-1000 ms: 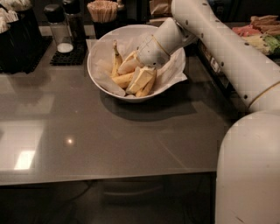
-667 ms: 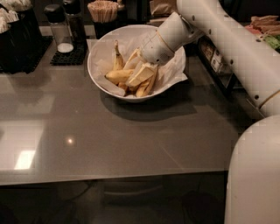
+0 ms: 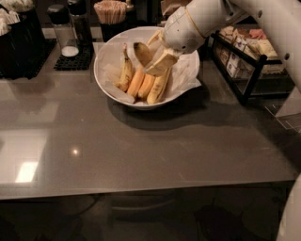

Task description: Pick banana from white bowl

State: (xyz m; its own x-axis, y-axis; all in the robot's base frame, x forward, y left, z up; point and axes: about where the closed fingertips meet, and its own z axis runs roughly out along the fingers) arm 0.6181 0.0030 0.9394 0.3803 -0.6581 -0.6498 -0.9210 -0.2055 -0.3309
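Observation:
The white bowl [image 3: 108,80], lined with crumpled white paper, stands at the back of the grey table. My gripper [image 3: 157,62] hangs over the bowl's right half, just above the fruit, and is shut on the banana [image 3: 141,52]. Only the banana's yellow rounded end sticks out to the upper left of the fingers [image 3: 163,60]; the rest is hidden behind the gripper. Several other bananas lie in the bowl: a curved yellow one with a dark stem [image 3: 126,71] on the left and straighter orange ones [image 3: 141,84] beside it.
The grey table [image 3: 141,150] reaches to the front. Left of the bowl stand a glass shaker [image 3: 63,30] and a dark holder [image 3: 19,42], and behind it a cup of wooden sticks [image 3: 110,14]. A black rack of packets [image 3: 244,56] stands at the right.
My gripper has risen from among the bananas and now holds one lifted above the others. The arm has shifted up and to the right.

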